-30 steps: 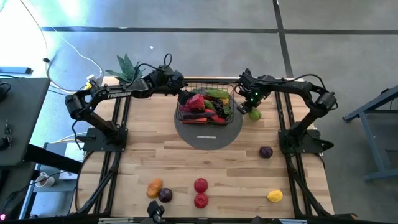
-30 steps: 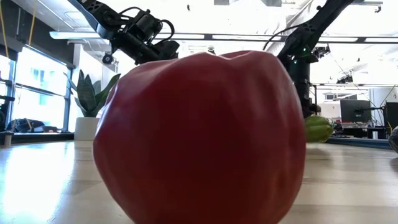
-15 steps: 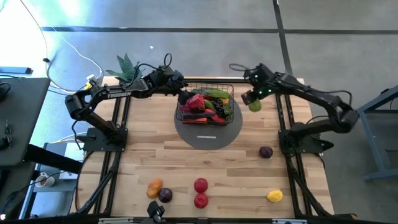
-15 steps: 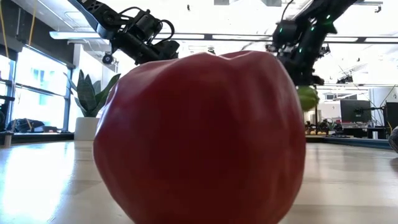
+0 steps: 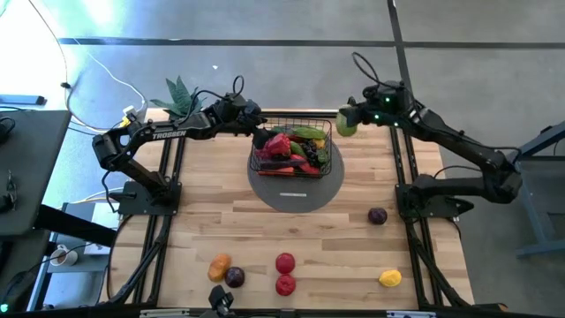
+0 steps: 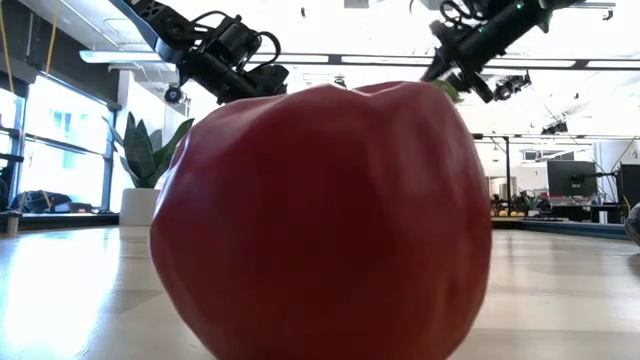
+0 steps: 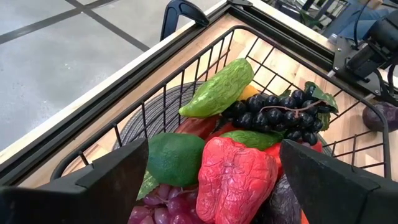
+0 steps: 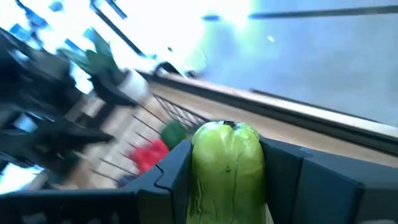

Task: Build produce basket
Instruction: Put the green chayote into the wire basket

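Observation:
The black wire basket [image 5: 294, 146] stands on a grey round disc [image 5: 296, 187] at the table's far middle. It is filled with produce: a red pepper [image 7: 236, 177], dark grapes [image 7: 280, 112], a green cucumber [image 7: 217, 90] and a lime [image 7: 174, 158]. My left gripper [image 5: 257, 130] hangs open above the basket's far left corner, holding nothing. My right gripper [image 5: 350, 118] is shut on a green pepper [image 8: 227, 165], in the air just beyond the basket's far right corner. My right gripper pinches the green pepper between its two fingers [image 8: 171, 171], one on each of two opposite sides [image 8: 198, 168]. The pepper's lobed end points away from the wrist. The fingers come from the table's right, slanting a little downward. The pepper is lifted clear of the table.
Loose produce lies on the near half of the table: a purple piece [image 5: 377, 215], a yellow one [image 5: 389, 278], two red ones [image 5: 284, 262], an orange one [image 5: 219, 264] and a dark one [image 5: 235, 276]. A big red apple [image 6: 320, 220] fills the low view. A potted plant [image 5: 179, 94] stands far left.
My right gripper has risen from the table right of the basket and gone toward the far edge, tipping from pointing down to nearer level. The green pepper came up with it, off the table and clear.

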`<control>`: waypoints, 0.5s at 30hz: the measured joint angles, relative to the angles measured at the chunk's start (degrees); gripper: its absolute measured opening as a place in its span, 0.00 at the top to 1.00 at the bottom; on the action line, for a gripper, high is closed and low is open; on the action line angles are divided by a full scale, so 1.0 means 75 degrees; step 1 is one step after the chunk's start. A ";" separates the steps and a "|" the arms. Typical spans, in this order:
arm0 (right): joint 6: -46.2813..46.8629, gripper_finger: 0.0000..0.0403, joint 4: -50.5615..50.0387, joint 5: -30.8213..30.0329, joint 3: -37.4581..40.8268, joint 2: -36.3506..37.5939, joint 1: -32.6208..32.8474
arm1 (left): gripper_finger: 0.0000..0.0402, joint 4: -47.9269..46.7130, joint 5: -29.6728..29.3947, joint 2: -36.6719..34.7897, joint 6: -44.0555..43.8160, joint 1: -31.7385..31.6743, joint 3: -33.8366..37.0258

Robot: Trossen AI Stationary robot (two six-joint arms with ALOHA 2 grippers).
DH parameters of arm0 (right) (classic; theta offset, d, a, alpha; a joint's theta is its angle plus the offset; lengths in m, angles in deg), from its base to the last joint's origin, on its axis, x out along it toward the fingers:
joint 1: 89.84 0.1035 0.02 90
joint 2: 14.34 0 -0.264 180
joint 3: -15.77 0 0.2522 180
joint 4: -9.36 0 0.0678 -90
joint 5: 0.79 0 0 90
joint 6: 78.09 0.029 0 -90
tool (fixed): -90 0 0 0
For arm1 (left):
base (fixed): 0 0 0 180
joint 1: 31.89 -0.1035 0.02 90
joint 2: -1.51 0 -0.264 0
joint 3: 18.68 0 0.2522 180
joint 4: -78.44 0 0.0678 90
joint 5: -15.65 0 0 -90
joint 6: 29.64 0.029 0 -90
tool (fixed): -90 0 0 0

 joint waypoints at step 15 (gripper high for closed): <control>-0.0119 0.69 0.2570 -0.0250 -0.0006 -0.1190 0.1440 | 0.12 -0.0297 -0.0142 -0.0678 -0.0174 0.0058 0.0003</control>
